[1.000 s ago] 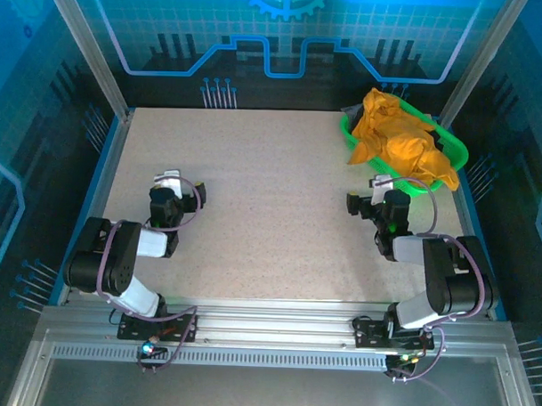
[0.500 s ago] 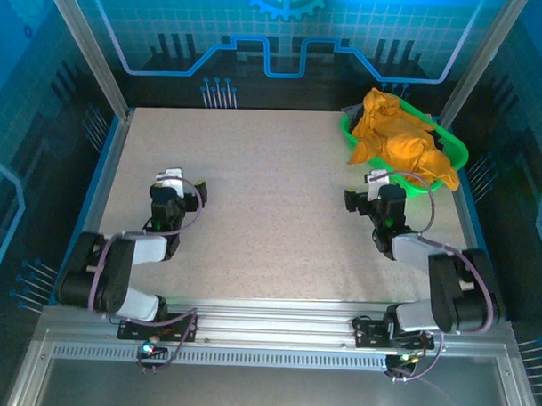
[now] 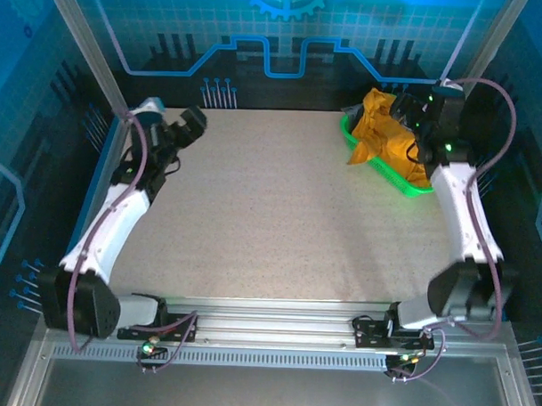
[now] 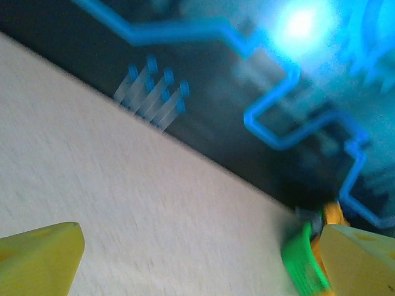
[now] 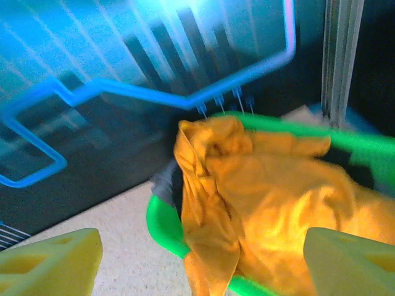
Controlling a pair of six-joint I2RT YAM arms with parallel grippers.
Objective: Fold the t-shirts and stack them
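While t-shirts [image 3: 385,136] sit crumpled in green basket [image 3: 409,186] at 1 o'clock, nothing's folded or stacked; right end effector [image 5: 200,256] hovers at them, spread, empty; left end effector [image 3: 192,122] spread, empty, at 10 o'clock.

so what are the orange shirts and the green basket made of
The t-shirts look like soft thin cloth, matte: they crumple into loose folds and drape over the edge. The basket looks like moulded plastic, smooth with a rigid curved rim, though blur leaves its finish uncertain.
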